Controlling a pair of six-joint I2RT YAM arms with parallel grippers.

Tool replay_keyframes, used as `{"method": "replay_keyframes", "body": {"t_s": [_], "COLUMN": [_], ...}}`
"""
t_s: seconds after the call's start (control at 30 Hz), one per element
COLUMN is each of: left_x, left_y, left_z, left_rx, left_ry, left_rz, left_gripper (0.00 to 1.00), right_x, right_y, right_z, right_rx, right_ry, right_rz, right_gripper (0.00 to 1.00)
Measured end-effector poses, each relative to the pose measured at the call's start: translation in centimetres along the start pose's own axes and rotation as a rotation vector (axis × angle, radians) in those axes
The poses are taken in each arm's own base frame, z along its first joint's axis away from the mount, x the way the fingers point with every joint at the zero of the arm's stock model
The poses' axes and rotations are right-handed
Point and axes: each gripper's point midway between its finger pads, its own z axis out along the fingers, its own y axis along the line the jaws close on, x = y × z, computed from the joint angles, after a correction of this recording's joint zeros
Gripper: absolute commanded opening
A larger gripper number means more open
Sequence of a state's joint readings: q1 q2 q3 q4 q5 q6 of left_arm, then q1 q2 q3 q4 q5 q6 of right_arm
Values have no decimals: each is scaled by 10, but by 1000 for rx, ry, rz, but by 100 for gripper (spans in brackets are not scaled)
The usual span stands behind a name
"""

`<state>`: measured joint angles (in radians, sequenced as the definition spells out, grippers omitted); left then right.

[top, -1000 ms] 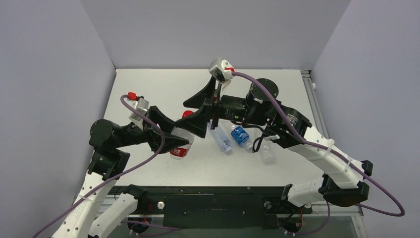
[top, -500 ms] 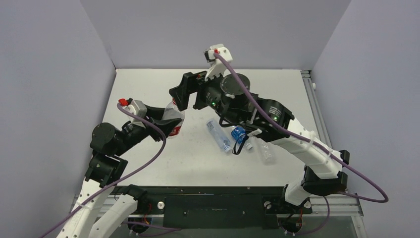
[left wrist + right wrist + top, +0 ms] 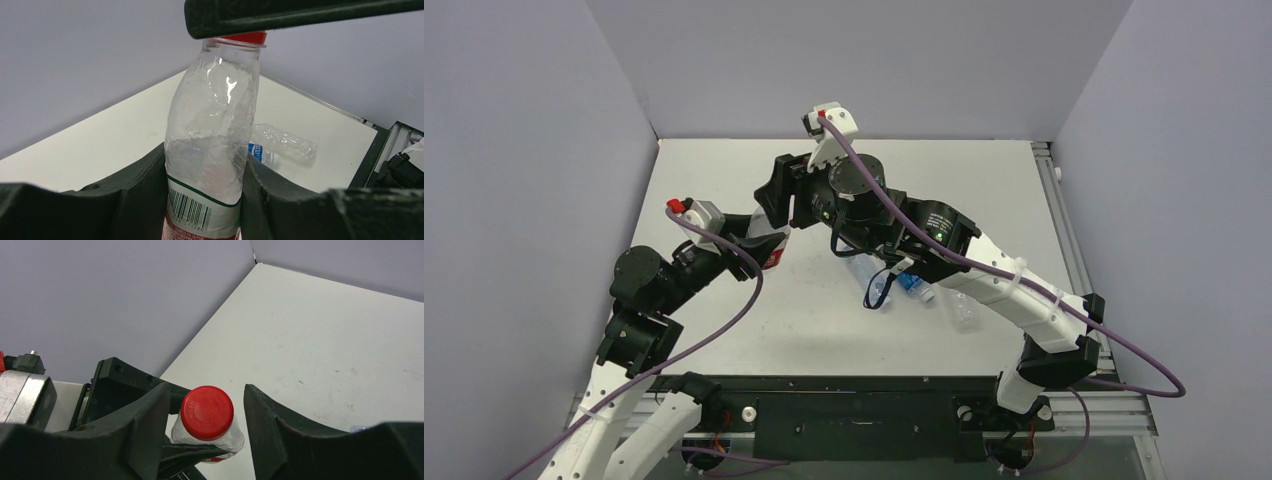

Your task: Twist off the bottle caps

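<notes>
My left gripper [image 3: 205, 200] is shut on a clear bottle with a red label [image 3: 210, 150] and holds it upright above the table; it also shows in the top view [image 3: 762, 242]. The bottle's red cap [image 3: 206, 412] sits on top, between the two fingers of my right gripper [image 3: 205, 426]. That gripper is open, with a gap on each side of the cap. In the top view my right gripper [image 3: 776, 195] hides the cap. In the left wrist view one right finger [image 3: 300, 15] crosses over the red cap [image 3: 242, 36].
Three more clear bottles lie on the table right of centre: one pale-blue-labelled [image 3: 876, 285], one blue-labelled [image 3: 912, 283], one unlabelled [image 3: 964, 312]. Their caps are too small to make out. The right arm [image 3: 984, 270] reaches over them. Grey walls enclose the table.
My left gripper carried the red-labelled bottle forward and to the left. My right gripper swung left and turned, and its open fingers now straddle the red cap.
</notes>
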<state>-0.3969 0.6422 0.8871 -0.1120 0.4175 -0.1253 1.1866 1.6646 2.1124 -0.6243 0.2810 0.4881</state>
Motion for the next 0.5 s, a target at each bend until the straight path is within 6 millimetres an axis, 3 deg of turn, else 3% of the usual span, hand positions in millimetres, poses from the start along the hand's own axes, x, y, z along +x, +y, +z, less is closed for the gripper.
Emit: {"method": "replay_keyframes", "body": {"t_s": [0.1, 0.27, 0.47, 0.5], "left_x": [3, 6, 5, 6], "left_y": [1, 1, 1, 1], "left_z": [0, 0, 0, 0], "left_rx": [-3, -4, -7, -7], "left_ry": [7, 13, 10, 11], "left_rz": [-3, -7, -9, -18], "left_gripper": [22, 22, 22, 22], "right_x": [-1, -3, -3, -3], "right_y": [1, 1, 0, -1], "right_z": [0, 0, 1, 1], "right_rx": [-3, -4, -2, -4], "right_ry": [-4, -10, -10, -7], "right_rz": [3, 5, 4, 4], "right_gripper": [48, 22, 10, 3]}}
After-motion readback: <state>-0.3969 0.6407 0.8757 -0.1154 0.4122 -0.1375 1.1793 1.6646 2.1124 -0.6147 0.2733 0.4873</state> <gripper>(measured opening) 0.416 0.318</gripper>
